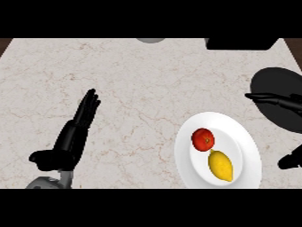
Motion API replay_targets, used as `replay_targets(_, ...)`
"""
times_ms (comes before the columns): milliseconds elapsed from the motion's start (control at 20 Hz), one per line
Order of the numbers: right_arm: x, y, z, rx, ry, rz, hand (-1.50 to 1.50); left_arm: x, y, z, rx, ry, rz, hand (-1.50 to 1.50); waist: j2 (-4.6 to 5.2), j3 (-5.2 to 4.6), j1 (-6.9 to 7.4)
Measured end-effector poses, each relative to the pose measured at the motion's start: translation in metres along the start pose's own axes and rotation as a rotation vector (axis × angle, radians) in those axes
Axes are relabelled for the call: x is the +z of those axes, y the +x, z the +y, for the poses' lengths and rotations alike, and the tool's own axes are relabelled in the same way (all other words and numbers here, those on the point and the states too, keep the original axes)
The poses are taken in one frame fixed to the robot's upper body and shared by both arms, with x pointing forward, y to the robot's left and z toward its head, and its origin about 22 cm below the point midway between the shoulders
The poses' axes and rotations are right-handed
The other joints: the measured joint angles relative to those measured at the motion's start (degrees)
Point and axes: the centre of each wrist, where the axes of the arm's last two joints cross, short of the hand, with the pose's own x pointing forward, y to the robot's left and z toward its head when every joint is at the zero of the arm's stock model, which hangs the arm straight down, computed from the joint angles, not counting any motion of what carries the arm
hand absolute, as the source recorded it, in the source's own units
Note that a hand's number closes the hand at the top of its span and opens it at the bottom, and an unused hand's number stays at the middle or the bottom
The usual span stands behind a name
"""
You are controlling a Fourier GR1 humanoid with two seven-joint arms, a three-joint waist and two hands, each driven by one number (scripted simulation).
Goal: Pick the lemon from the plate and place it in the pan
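Two fruits share the white round plate (245,133): the yellow oval lemon (220,166) touches a red tomato (203,139), left of the open-fingered right hand (290,106) over the black pan (277,82); grasping could nudge the tomato.

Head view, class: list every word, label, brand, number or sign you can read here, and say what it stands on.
None: no readable text appears in this view.
White round plate, yellow lemon, red tomato: unmarked.
Black round pan and beige marbled counter: only plain surface and veining, no writing.
Black object at the top edge: no label visible.
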Motion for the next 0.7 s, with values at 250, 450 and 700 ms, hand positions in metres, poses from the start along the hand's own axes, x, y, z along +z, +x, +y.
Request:
replay_targets(250, -0.028, 0.017, 0.001, 0.135, 0.155, 0.054, -1.50, -0.003, -0.003, 0.001, -0.006, -0.004, -0.002, 0.00, -0.09, -0.06, 0.06)
replay_targets(450, -0.049, 0.026, 0.023, 0.259, 0.319, 0.095, -1.50, 0.001, -0.005, 0.002, -0.006, -0.005, 0.004, 0.00, -0.17, -0.07, 0.18)
replay_targets(700, -0.066, 0.024, 0.057, 0.409, 0.480, 0.140, -1.50, 0.001, -0.007, -0.001, -0.006, -0.002, 0.001, 0.00, -0.15, -0.07, 0.11)
